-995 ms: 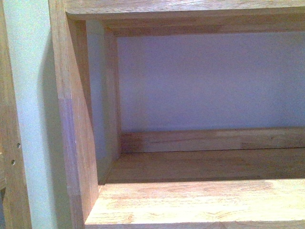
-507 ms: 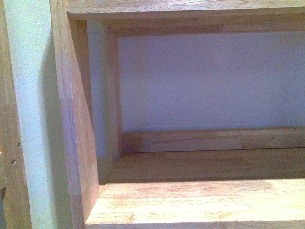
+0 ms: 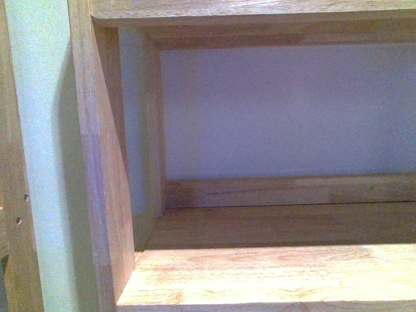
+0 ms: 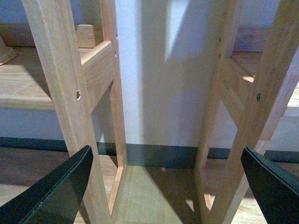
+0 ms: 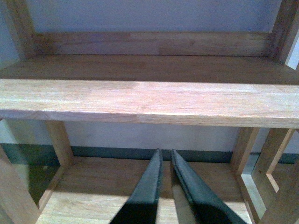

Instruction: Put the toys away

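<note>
Pale wall (image 3: 279,110) backs a light wooden shelf unit (image 3: 260,276) filling the front view, its board cut off at the lower right of the frame, and neither arm nor the plush toy shows in that view. Left gripper (image 4: 168,186) is spread wide at the lower corners, holding nothing, facing two wooden uprights (image 4: 60,93). Right gripper (image 5: 164,186) is nearly closed with only a slit, gripping nothing, below a shelf board (image 5: 149,100).

Wooden shelf board (image 5: 140,102), right end effector (image 5: 166,161) fingers nearly together below it, lower shelf board beneath
</note>
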